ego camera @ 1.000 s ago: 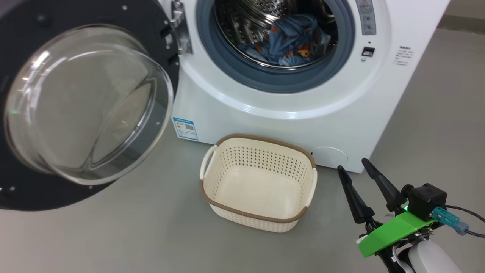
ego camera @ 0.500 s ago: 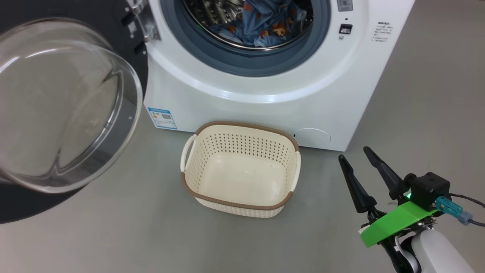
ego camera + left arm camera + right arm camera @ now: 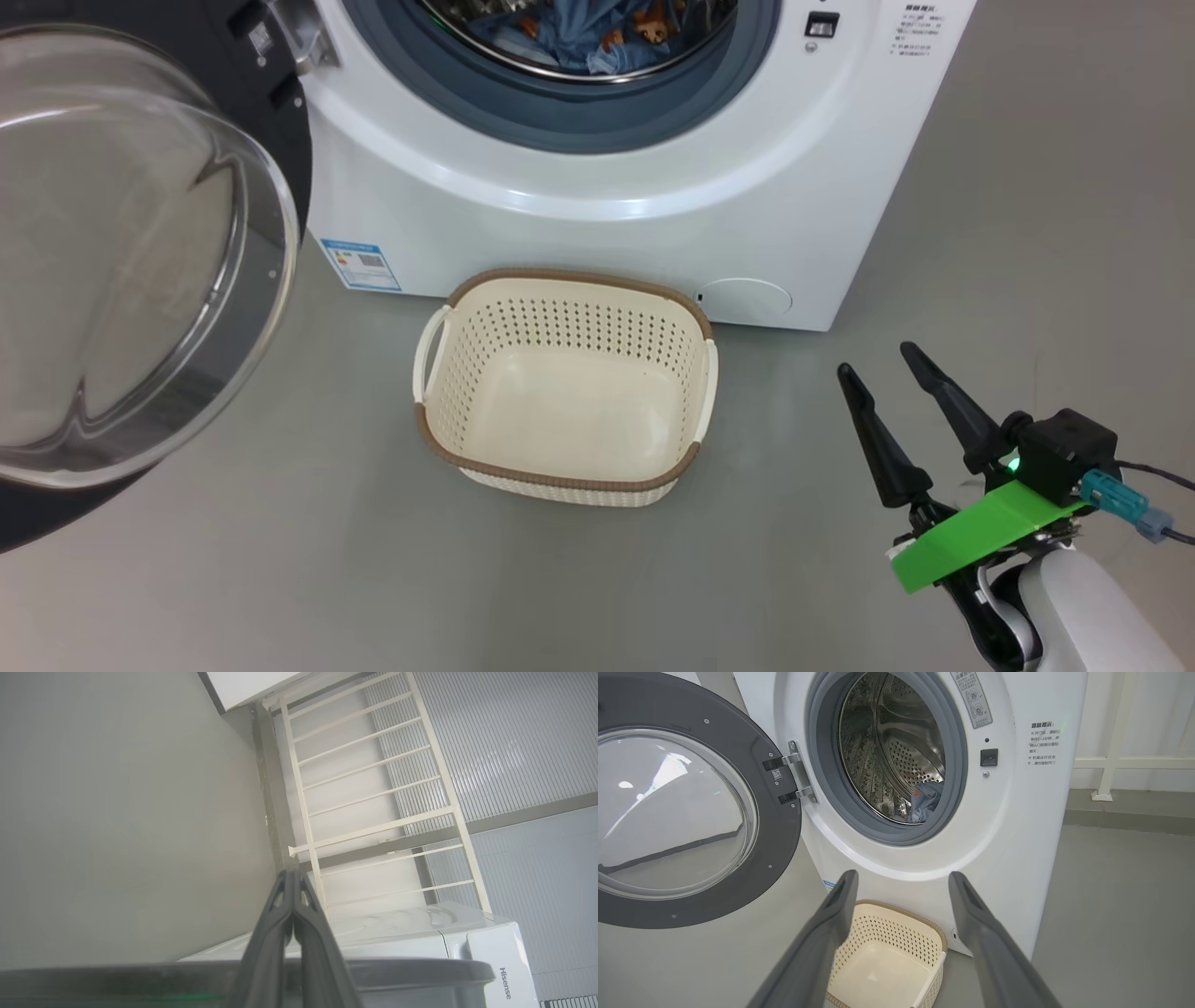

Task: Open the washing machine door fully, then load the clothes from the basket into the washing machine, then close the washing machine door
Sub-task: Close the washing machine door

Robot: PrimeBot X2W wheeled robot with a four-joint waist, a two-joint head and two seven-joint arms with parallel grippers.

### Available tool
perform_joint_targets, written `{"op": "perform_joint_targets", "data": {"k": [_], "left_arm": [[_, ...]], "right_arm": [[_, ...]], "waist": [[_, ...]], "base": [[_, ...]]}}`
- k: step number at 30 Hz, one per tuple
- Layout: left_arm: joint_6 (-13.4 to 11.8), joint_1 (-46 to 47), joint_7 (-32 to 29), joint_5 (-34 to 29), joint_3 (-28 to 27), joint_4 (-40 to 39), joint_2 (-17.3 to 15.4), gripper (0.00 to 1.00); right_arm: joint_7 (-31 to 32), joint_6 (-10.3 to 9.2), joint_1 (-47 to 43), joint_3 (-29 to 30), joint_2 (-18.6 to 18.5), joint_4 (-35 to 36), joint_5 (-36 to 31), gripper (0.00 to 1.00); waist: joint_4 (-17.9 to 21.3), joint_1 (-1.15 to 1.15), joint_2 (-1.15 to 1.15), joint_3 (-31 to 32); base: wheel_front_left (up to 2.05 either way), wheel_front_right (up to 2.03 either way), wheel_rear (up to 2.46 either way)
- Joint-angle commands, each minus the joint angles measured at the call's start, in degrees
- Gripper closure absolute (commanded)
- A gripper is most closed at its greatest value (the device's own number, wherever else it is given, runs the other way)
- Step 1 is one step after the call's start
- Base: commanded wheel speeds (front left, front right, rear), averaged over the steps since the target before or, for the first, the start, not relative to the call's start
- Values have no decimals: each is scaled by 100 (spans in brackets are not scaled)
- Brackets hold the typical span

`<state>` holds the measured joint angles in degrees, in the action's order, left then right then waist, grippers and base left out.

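Shifting camera and left gripper; basket [image 3: 560,277] empty before washing machine [image 3: 597,233], clothes [image 3: 597,37] inside, washing machine door [image 3: 121,261] unclosed; right gripper [image 3: 875,358] apart, left gripper [image 3: 292,875] together.

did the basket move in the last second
No. The basket still sits just before the washing machine, between its blue label and round cover; the whole view shifted, so the camera moved.

The clothes [image 3: 583,45] are cut off by the head view's top edge.
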<state>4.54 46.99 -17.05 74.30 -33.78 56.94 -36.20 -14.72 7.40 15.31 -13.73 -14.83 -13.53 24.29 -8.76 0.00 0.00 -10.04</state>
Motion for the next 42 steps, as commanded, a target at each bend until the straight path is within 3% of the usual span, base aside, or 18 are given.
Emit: {"op": "perform_joint_targets", "data": {"k": [1, 13, 29, 34, 41, 42], "left_arm": [[-4, 89, -85, 52, -27, -90, -445, 100], [46, 100, -1221, -28, 417, 247, -495, 100], [174, -448, -3395, 300, 840, -519, -149, 100], [-76, -784, -4076, 515, 894, -1227, 82, 100], [-746, -1467, -4760, 793, 982, -2909, 594, 100], [-746, -1467, -4760, 793, 982, -2909, 594, 100]], "right_arm": [[-28, 9, 114, -75, -36, 166, -64, 0], [-28, 9, 122, 11, 48, 161, -138, 0], [-28, 9, -63, 52, 293, 93, -43, 0], [-28, 9, -161, 116, 369, 97, 0, 0], [-28, 9, -299, 180, 510, 100, 33, 0], [-28, 9, -299, 180, 510, 100, 33, 0]], "waist": [[19, 0, 0, -49], [17, 0, 0, -81], [-111, 0, 0, 416], [-143, 0, 0, 582], [-135, 0, 0, 769], [-135, 0, 0, 769]], "base": [[0, 0, 0], [0, 0, 0], [0, 0, 0], [0, 0, 0], [0, 0, 0], [0, 0, 0]]}}
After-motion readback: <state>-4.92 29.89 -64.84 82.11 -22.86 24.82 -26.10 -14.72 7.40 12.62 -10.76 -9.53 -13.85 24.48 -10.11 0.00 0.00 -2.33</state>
